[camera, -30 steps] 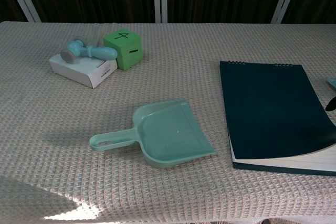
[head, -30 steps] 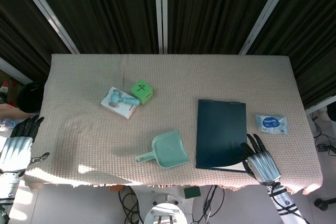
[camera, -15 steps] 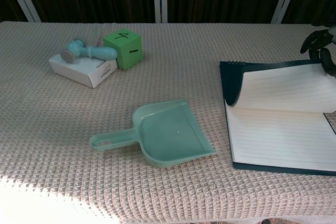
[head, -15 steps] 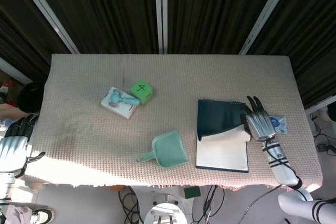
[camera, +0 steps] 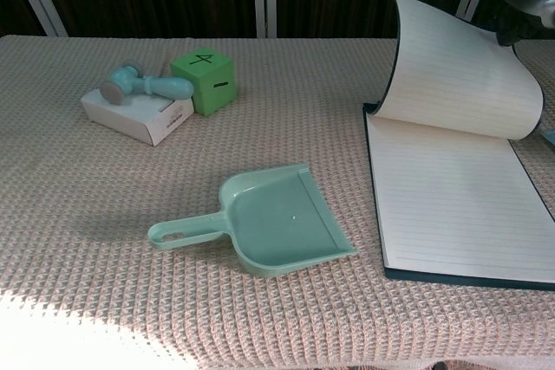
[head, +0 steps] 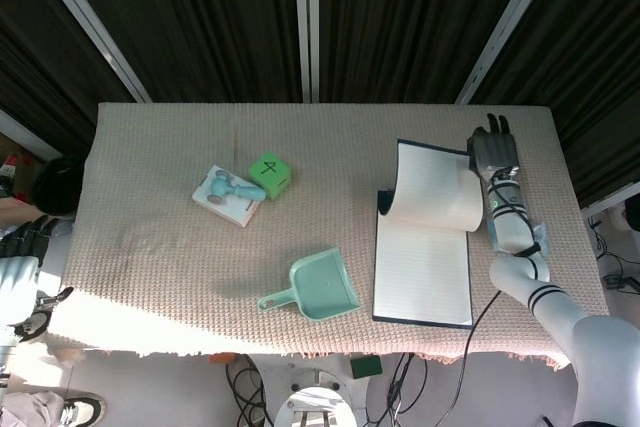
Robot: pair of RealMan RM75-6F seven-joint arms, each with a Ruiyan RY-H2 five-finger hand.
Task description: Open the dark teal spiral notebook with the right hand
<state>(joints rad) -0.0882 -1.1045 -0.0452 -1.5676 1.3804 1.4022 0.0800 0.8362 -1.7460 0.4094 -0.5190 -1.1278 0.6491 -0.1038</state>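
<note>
- the dark teal spiral notebook (head: 423, 265) lay on the right half of the counter (head: 160, 247), with lined pages exposed.
- its cover and front sheets (camera: 460, 67) stood lifted in a curl over the spiral edge at the far side.
- the right hand (head: 491, 150) was at the upper right corner of the raised cover, fingers extended toward the far edge; whether it pinched the cover or only touched it could not be determined.
- the chest view showed only a blurred part of the right hand (camera: 527, 6) at the frame's top right corner.
- the left hand (head: 18, 272) appeared only in the head view, off the counter's left edge; its fingers were extended and open.
- a mint dustpan (camera: 264, 224) lay left of the notebook, apart from it.
- a green cube (camera: 202, 80) stood just beside a teal tool (camera: 143, 84) lying on a white box (camera: 137, 114).
</note>
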